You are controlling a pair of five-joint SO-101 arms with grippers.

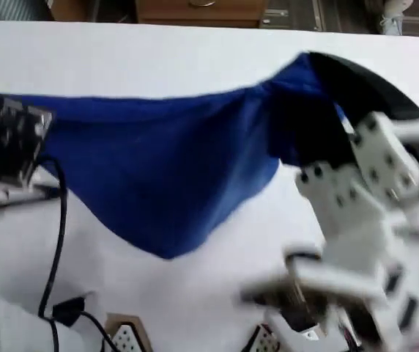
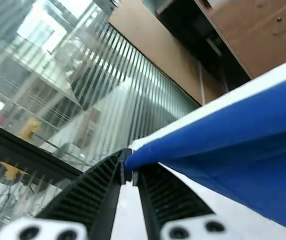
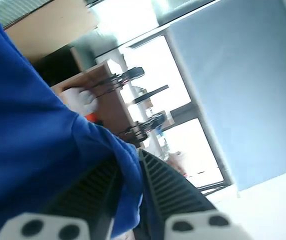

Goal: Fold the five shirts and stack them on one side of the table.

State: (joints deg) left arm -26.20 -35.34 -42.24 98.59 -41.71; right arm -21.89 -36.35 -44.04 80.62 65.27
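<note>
The blue shirt (image 1: pixel 165 165) hangs stretched in the air above the white table (image 1: pixel 195 301), running from the left edge toward the far right corner, and its lower fold sags over the middle. The left gripper (image 2: pixel 129 169) is clamped on one corner of the cloth, its tips pinched together. The right gripper (image 3: pixel 129 167) is clamped on a bunched fold at the other end

My left arm (image 1: pixel 8 139) and right arm (image 1: pixel 363 183) are white blocks dotted with dark screw holes, with black motors. A black cable (image 1: pixel 57 235) runs beside the shirt (image 1: pixel 165 169). My left gripper (image 2: pixel 132 170) and right gripper (image 3: pixel 133 165) have black ribbed fingers (image 2: pixel 95 187) on white bases.
</note>
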